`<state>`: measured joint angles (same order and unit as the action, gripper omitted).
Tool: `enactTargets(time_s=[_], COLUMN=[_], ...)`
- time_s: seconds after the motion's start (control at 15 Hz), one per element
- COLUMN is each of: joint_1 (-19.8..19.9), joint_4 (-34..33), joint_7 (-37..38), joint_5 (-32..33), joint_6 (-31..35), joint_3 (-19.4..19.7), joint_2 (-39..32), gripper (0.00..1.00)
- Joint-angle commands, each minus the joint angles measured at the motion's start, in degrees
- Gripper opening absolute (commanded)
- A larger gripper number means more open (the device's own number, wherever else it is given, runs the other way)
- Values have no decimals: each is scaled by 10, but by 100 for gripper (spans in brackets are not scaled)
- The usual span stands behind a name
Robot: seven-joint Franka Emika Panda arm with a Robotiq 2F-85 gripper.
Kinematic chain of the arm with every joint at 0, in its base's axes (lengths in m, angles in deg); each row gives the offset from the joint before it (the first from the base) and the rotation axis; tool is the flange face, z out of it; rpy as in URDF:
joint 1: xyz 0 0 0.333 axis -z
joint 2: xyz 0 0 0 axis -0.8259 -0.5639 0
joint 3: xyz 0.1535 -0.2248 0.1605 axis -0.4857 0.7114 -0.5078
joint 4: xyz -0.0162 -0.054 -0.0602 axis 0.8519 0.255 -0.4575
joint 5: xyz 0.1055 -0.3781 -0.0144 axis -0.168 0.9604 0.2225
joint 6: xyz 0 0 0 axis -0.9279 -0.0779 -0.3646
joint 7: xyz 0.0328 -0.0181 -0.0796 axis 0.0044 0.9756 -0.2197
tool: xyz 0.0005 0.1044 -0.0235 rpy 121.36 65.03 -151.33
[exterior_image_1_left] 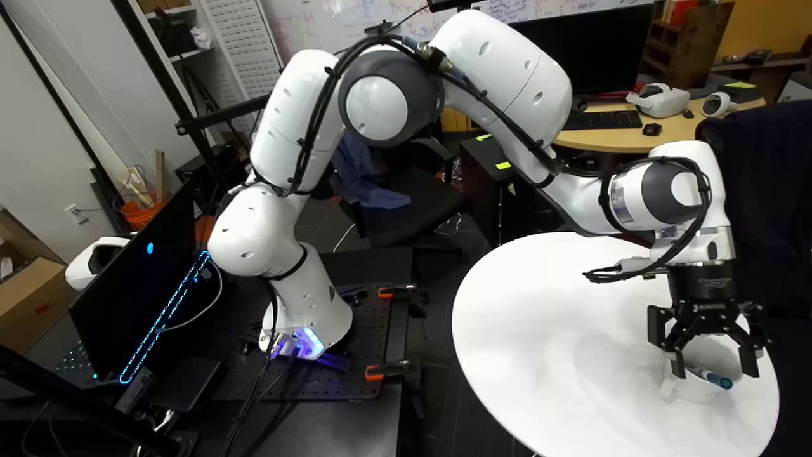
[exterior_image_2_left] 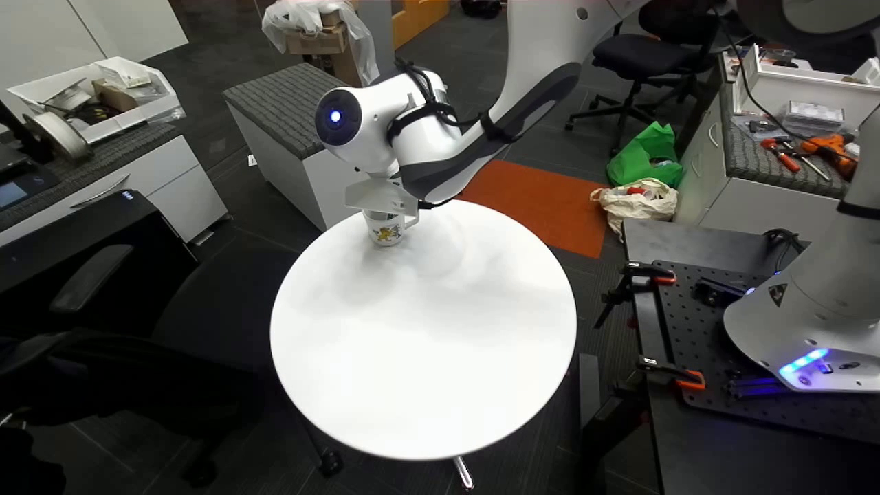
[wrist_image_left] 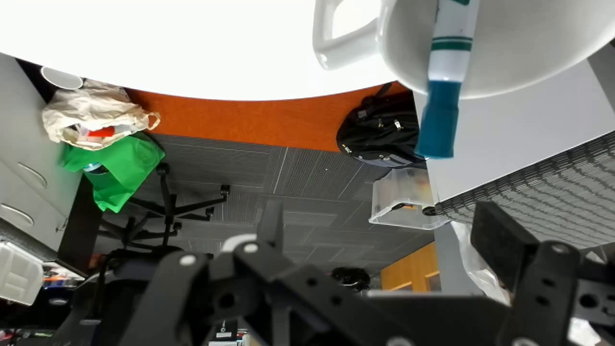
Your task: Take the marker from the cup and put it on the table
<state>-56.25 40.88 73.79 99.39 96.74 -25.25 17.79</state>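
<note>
The white cup stands near the table edge in both exterior views (exterior_image_1_left: 696, 392) (exterior_image_2_left: 386, 232), and it shows in the wrist view (wrist_image_left: 523, 53). A white marker with green bands and a teal cap (wrist_image_left: 449, 62) leans in the cup, its cap sticking out over the rim. The marker also shows in an exterior view (exterior_image_1_left: 717, 379). My gripper (exterior_image_1_left: 714, 367) is open and empty, pointing down at the cup, with its fingers spread above and to one side of the cup. In the wrist view the gripper (wrist_image_left: 382, 221) appears apart from the marker. An exterior view hides the fingers and marker behind the arm.
The round white table (exterior_image_2_left: 426, 357) bears the cup, whose handle (wrist_image_left: 343, 43) points towards the table's middle. A dark chair (exterior_image_2_left: 206, 309) stands beside the table. A grey-topped cabinet (exterior_image_2_left: 289, 103) stands just beyond the cup's side of the table.
</note>
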Motion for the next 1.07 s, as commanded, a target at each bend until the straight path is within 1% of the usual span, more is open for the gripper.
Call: enactTargets(time_s=[0.0,0.4,1.0], joint_1=[-14,-17,-21], joint_4=[-49,-91,-133], joint_7=[-13,-18,-30], joint_5=[-23,-28,-33], joint_6=[-31,-34,-36], joint_3=[14,22,29], joint_2=[-32,-69,-104], gripper=[100,100,100])
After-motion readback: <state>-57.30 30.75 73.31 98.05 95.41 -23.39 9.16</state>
